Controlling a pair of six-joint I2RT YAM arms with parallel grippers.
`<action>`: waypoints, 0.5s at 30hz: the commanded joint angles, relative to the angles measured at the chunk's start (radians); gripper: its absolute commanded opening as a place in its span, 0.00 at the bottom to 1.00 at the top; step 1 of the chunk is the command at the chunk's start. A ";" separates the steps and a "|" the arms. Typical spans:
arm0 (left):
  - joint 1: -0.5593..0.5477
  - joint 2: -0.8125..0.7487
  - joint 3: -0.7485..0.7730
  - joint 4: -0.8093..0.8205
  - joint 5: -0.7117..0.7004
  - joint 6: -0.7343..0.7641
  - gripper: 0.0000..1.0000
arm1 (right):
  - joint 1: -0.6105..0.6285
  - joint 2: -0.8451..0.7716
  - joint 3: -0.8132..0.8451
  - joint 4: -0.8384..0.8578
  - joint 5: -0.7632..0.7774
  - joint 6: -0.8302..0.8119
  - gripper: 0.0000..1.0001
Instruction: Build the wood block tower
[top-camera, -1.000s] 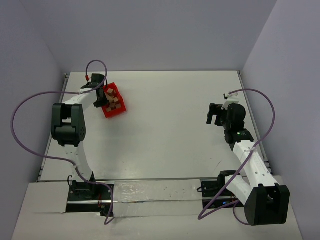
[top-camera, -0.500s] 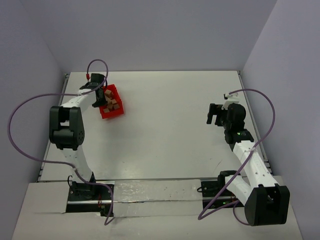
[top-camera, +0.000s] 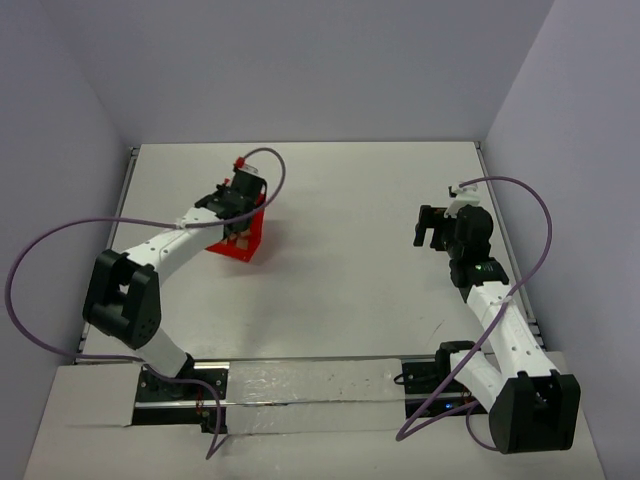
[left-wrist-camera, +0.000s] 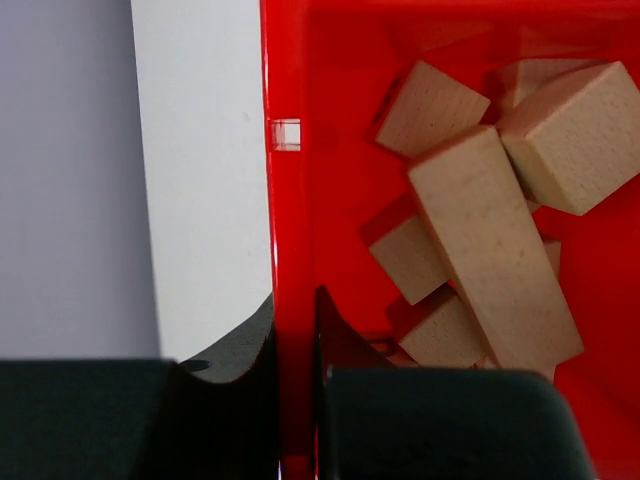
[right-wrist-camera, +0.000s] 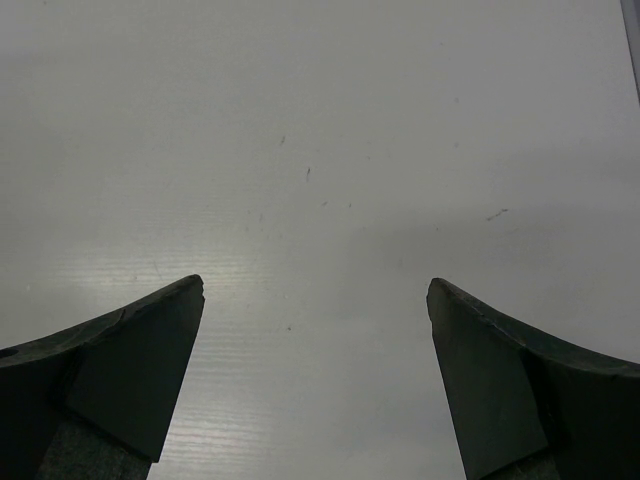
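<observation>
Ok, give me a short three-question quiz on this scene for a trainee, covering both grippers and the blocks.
1. True or false: the left gripper is shut on a side wall of the red plastic bin.
2. What does the right gripper hold? A) a wooden block B) nothing, it is open above the white table C) the bin's rim
3. Where are the light-tan wooden blocks right now?
Key: 1 true. 2 B. 3 lying loose inside the red plastic bin, some of them on top of others.
</observation>
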 joint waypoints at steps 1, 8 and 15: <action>-0.116 -0.029 -0.061 0.048 -0.201 0.110 0.00 | -0.005 -0.024 0.046 0.016 -0.001 -0.002 1.00; -0.295 0.009 -0.144 0.148 -0.371 0.184 0.00 | -0.007 -0.025 0.043 0.015 0.002 -0.005 1.00; -0.427 0.005 -0.290 0.428 -0.531 0.436 0.00 | -0.005 -0.015 0.047 0.017 0.004 -0.005 1.00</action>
